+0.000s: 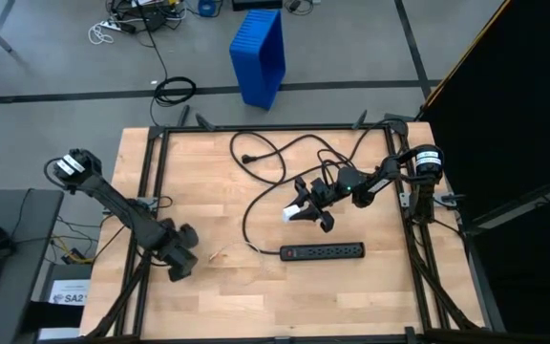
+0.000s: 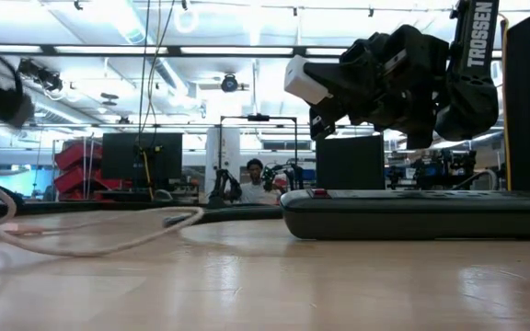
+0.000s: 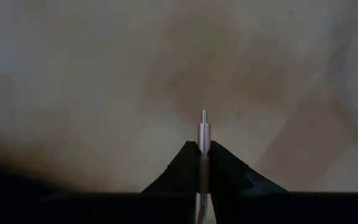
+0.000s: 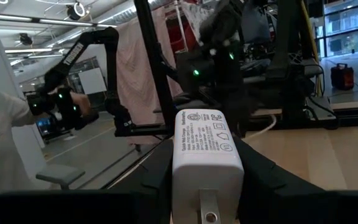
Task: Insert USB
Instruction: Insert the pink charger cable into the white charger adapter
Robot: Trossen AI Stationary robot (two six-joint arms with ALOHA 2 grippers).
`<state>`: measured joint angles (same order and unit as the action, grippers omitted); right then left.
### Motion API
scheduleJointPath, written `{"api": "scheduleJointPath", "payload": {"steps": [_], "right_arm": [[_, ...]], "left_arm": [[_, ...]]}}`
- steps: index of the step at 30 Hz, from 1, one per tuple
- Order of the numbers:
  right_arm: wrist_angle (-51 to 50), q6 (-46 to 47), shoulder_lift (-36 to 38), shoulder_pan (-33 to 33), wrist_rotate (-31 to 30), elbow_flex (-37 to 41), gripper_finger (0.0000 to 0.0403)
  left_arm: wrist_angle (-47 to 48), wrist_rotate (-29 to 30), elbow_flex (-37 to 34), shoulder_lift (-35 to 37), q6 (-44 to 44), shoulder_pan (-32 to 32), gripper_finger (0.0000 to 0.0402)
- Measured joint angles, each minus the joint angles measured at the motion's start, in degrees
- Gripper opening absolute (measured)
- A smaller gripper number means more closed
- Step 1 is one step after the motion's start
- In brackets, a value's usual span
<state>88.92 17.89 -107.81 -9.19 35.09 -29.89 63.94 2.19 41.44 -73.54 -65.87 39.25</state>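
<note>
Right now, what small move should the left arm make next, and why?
Probably lift the left gripper and start toward the right gripper. It is shut on a thin metal plug, low at the left of the table; the right holds the white adapter raised near the power strip, well apart.

We see a pale wooden table point(image 1: 208, 182) edged by a black frame. On it lies a black power strip point(image 1: 323, 251) near the front, right of centre, its thick black cord point(image 1: 256, 205) looping toward the far edge. A thin pale cable point(image 2: 90, 234) lies left of the strip.
</note>
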Motion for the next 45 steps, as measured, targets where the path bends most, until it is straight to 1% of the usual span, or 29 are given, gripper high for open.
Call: {"api": "scheduleJointPath", "payload": {"steps": [2, 5, 8, 10, 13, 15, 18, 22, 26, 29, 36, 41, 43, 45], "right_arm": [[0.0, 0.0, 0.0, 0.0, -0.9, 0.0, 0.0094], [0.0, 0.0, 0.0, 0.0, -1.2, 0.0, 0.0094], [0.0, -0.1, 0.0, 0.0, -2.4, 0.0, 0.0094], [0.0, -0.1, 0.0, 0.0, -3.3, 0.0, 0.0094], [-0.8, -0.8, 0.0, -0.4, -3.7, 0.0, 0.0094], [-4.7, -2.8, 0.0, -0.7, -5.0, -0.1, 0.0094], [-13.3, -5.8, 0.0, -1.5, -9.3, -0.1, 0.0094], [-26.6, -9.4, 0.0, -2.2, -16.5, 0.0, 0.0094], [-35.3, -11.9, 0.0, -2.8, -21.7, 0.0, 0.0094], [-37.6, -13.1, 0.1, -3.1, -23.3, -0.1, 0.0094], [-38.3, -14.2, 0.2, -3.4, -23.1, -0.2, 0.0095], [-39.4, -14.4, -0.2, -3.2, -23.3, 0.1, 0.0165], [-38.6, -14.4, -0.1, -3.2, -23.2, 0.0, 0.0184], [-38.7, -14.5, -0.1, -3.1, -23.2, 0.0, 0.0194]], "left_arm": [[7.8, 5.8, 3.9, 0.0, -1.5, -0.2, 0.0002], [15.7, 18.0, 9.5, 0.0, -4.5, -0.2, 0.0002], [16.0, 28.9, 12.9, 0.1, -4.5, -0.2, 0.0001], [14.9, 31.8, 13.6, 0.1, -2.2, -0.5, 0.0001], [13.9, 31.1, 13.7, 0.1, -1.1, -1.9, 0.0001], [13.8, 30.2, 13.7, 0.1, -0.8, -2.8, 0.0001], [13.8, 30.1, 13.7, 0.1, 0.8, -3.5, 0.0001], [13.7, 30.3, 13.7, 0.1, 3.0, -4.5, 0.0], [13.7, 31.2, 13.7, 0.1, 4.7, -5.3, 0.0], [13.7, 31.8, 13.7, 0.1, 5.7, -5.9, 0.0], [12.7, 31.9, 12.1, 0.1, 5.9, -6.5, 0.0], [11.7, 30.5, 10.0, 0.1, 5.9, -6.5, 0.0], [11.1, 30.3, 9.2, 0.1, 5.8, -6.6, 0.0], [11.1, 30.7, 8.8, 0.1, 5.9, -6.6, 0.0]]}}
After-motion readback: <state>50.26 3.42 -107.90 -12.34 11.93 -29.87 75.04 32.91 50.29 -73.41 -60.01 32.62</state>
